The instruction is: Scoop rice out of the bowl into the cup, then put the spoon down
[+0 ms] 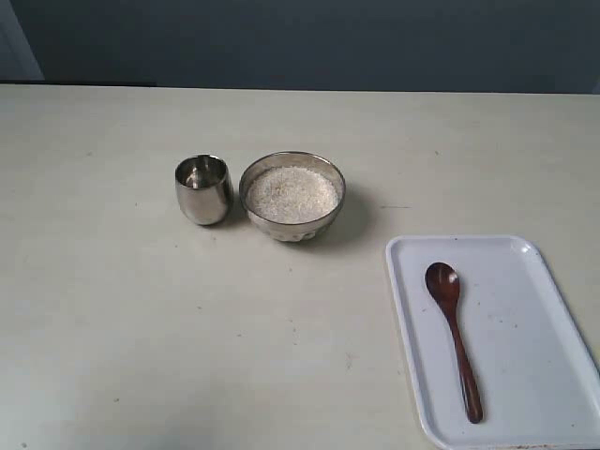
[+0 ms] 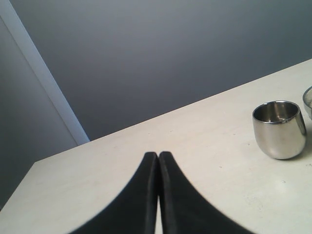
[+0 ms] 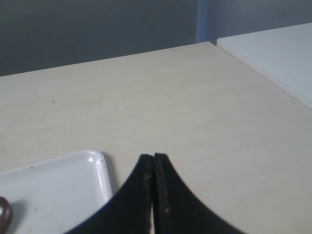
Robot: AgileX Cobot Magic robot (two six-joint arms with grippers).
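Note:
The steel bowl (image 1: 292, 196) stands mid-table, filled with white rice (image 1: 292, 193). Just to its left stands the small steel cup (image 1: 202, 188), also seen as the cup (image 2: 279, 129) in the left wrist view, with the bowl's rim (image 2: 308, 100) at that view's edge. The dark wooden spoon (image 1: 455, 333) lies on the white tray (image 1: 525, 258), head toward the bowl; its head (image 3: 4, 214) shows in the right wrist view. No arm appears in the exterior view. My left gripper (image 2: 158, 155) is shut and empty, well away from the cup. My right gripper (image 3: 153, 157) is shut and empty beside the tray's corner (image 3: 95, 163).
The beige table (image 1: 112, 309) runs to a dark wall at the back. A second pale surface (image 3: 273, 53) adjoins the table in the right wrist view. The tray sits at the table's front right, near its edge.

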